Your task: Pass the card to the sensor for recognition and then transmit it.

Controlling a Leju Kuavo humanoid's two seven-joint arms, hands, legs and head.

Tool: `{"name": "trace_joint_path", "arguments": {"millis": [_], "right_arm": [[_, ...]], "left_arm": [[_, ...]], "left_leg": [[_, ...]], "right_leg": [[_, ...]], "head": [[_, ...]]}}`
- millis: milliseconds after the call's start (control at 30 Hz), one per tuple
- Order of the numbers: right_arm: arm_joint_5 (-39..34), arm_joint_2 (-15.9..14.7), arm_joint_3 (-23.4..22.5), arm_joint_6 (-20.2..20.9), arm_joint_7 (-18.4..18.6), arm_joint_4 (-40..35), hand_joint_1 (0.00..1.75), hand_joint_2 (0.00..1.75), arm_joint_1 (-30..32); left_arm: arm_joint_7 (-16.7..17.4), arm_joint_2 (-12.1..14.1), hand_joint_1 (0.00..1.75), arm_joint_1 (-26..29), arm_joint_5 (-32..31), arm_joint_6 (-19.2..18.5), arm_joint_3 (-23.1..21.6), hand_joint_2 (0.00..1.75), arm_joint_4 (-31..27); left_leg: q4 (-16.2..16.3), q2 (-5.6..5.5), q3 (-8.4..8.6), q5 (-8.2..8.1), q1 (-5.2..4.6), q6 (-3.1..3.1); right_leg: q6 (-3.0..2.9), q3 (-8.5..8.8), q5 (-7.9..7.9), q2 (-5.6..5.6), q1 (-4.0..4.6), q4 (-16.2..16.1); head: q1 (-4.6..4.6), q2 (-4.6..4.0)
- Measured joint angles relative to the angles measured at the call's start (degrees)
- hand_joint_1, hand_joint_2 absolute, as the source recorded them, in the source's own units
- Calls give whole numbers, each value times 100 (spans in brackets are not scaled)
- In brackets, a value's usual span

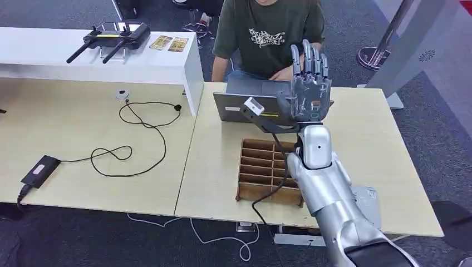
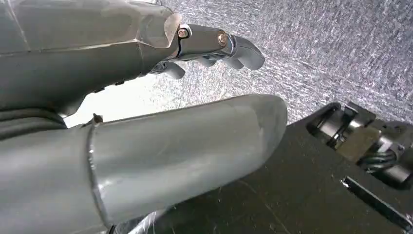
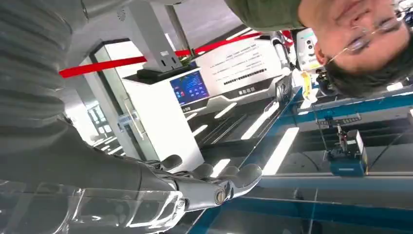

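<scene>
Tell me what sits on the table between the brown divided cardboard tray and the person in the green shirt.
A grey laptop, seen in the head view; the raised right hand covers part of it.

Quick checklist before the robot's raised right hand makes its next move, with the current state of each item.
1. Card in the right hand: not ok. Its fingers point upward and apart, and no card is seen in it.
2. Left hand free: ok. It holds nothing.
3. Sensor unobstructed: cannot tell.
4. Person clear of the arm: not ok. They sit just behind the raised hand.
5. Sensor powered: cannot tell.
</scene>
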Motion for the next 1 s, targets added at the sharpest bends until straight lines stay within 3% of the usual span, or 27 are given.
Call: {"name": "trace_joint_path", "arguments": {"millis": [1000], "right_arm": [[-70,-275,-752,0,-293,-1361,0,175,1028]], "left_arm": [[-17,17,0,10,-57,22,4,0,0]], "left_leg": [[0,1,0,-1,0,0]], "right_leg": [[0,-3,0,3,0,-1]], "head": [[0,0]]}}
